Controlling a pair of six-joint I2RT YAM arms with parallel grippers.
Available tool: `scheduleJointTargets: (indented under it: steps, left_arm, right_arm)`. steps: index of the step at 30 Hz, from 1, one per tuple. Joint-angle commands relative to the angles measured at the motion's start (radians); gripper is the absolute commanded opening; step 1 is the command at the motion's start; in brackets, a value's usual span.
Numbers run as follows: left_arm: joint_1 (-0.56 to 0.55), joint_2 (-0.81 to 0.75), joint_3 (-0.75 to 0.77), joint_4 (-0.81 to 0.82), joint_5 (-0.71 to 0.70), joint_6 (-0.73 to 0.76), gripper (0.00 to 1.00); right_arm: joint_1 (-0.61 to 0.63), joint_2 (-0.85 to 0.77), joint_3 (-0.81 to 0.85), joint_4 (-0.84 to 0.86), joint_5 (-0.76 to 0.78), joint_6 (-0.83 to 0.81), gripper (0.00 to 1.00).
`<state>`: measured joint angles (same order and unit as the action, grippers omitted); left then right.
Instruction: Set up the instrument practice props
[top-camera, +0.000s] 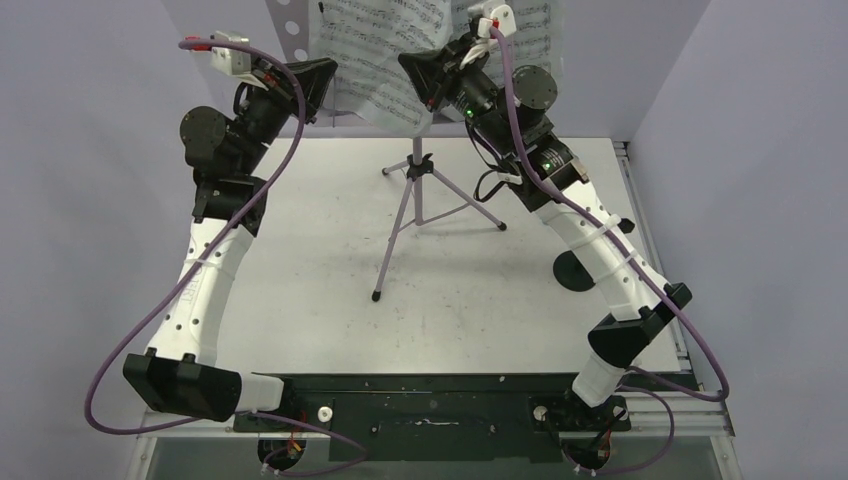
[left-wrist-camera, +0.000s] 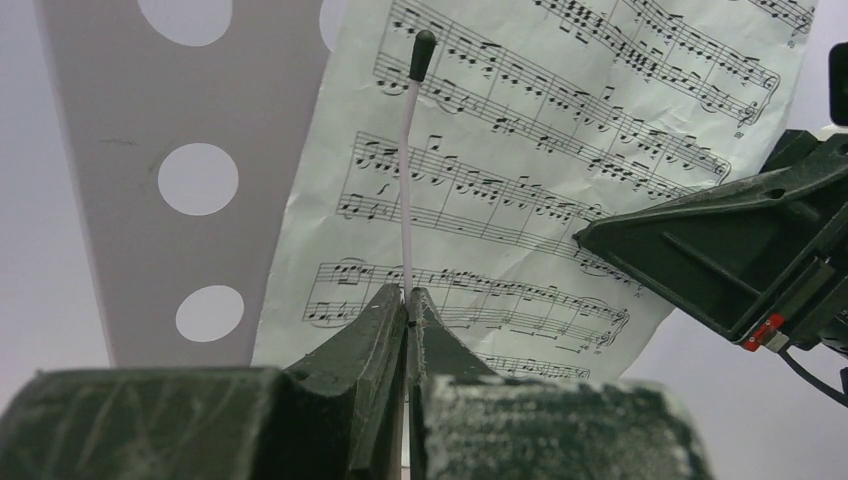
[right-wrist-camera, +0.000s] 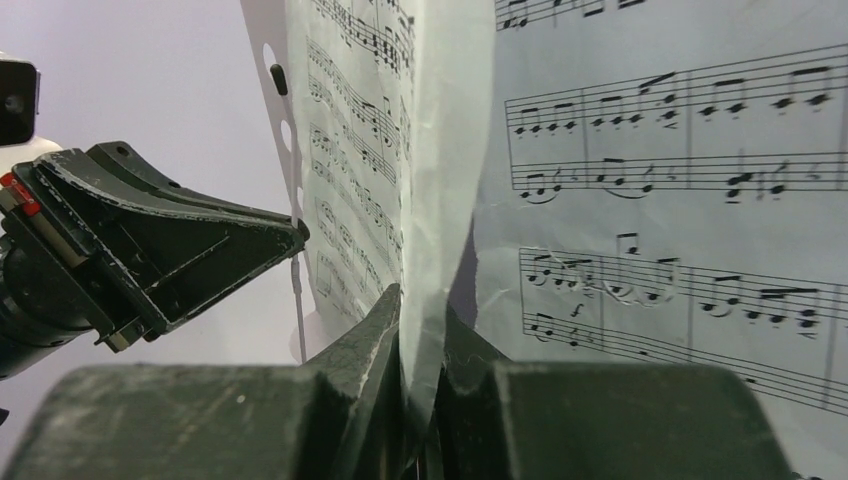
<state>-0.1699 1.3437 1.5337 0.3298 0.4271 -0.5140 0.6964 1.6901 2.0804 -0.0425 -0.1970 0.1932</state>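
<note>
While I watch, left tool (left-wrist-camera: 408, 300): clamped shut on thin white rod (left-wrist-camera: 407, 170)
Right tool (right-wrist-camera: 420, 310): pinching sheet-music page (right-wrist-camera: 650, 200) edge

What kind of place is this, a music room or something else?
Probably a robot test bench: left arm and right arm bolted to a white table, plain walls around it, and a lilac music stand with sheet music as props.

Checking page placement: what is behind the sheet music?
The lilac perforated desk stands behind the sheet music, showing past its left edge. The desk's remainder is hidden behind it.
</note>
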Motion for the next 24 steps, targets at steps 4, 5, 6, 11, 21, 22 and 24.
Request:
scheduleJointTargets:
  steps: [4,5,6,11,21,22,24]
  left_arm:
    - [-0.019,-0.051,0.014,0.067,0.002,0.065,0.0]
    - [-0.021,-0.051,0.014,0.065,0.002,0.067,0.0]
    - [-0.021,-0.051,0.014,0.063,0.002,0.069,0.0]
    - [-0.029,-0.054,0.011,0.054,-0.001,0.076,0.0]
    - [-0.044,-0.057,0.005,0.044,0.002,0.086,0.0]
    - [-0.047,-0.056,0.004,0.044,0.004,0.085,0.0]
    - [-0.052,-0.055,0.002,0.045,0.004,0.086,0.0]
  right_arm:
    - [0.027,0.017,0.079,-0.002,0.003,-0.025,0.05]
    - [0.031,0.02,0.084,-0.003,0.002,-0.029,0.05]
    - [0.033,0.023,0.088,-0.004,0.002,-0.032,0.05]
    - [0.053,0.042,0.106,-0.014,0.007,-0.049,0.05]
    - [0.084,0.107,0.165,-0.044,0.023,-0.067,0.05]
    - [0.087,0.111,0.168,-0.045,0.027,-0.069,0.05]
    - [0.09,0.121,0.175,-0.05,0.036,-0.069,0.05]
